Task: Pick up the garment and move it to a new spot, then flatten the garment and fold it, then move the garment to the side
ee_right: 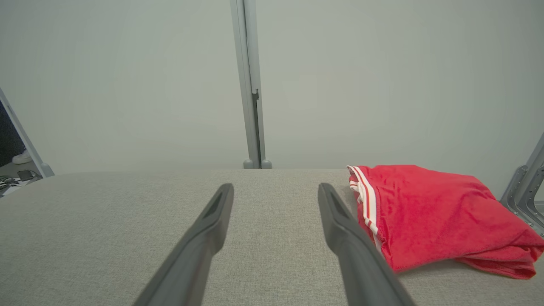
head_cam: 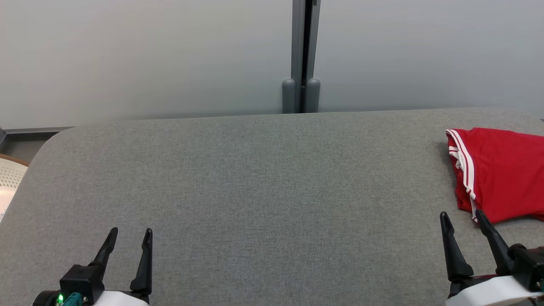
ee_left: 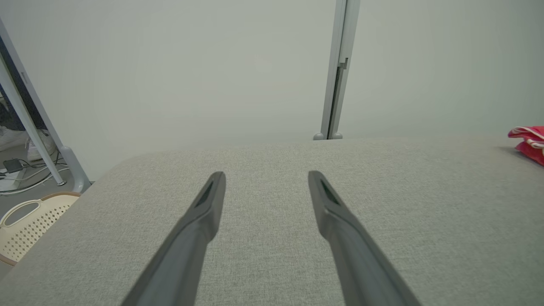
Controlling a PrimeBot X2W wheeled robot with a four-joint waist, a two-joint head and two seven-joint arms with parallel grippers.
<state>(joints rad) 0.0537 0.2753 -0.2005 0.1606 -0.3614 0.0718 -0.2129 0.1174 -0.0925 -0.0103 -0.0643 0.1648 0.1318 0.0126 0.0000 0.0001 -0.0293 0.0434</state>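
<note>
The garment (head_cam: 501, 172) is red with white stripes along one edge and lies folded at the right side of the grey table (head_cam: 255, 178). It also appears in the right wrist view (ee_right: 429, 212) and as a red corner at the far right of the left wrist view (ee_left: 529, 142). My right gripper (head_cam: 463, 216) stands open just in front of the garment's near left corner, with nothing between its fingers (ee_right: 208, 221). At the lower left, my left gripper (head_cam: 130, 233) is open and empty over bare table, far from the garment.
Behind the table stands a pale wall with a grey vertical post (head_cam: 301, 55). A cream perforated basket (ee_left: 25, 225) sits on the floor past the table's left edge. A metal bracket (ee_right: 527, 191) shows beyond the garment on the right.
</note>
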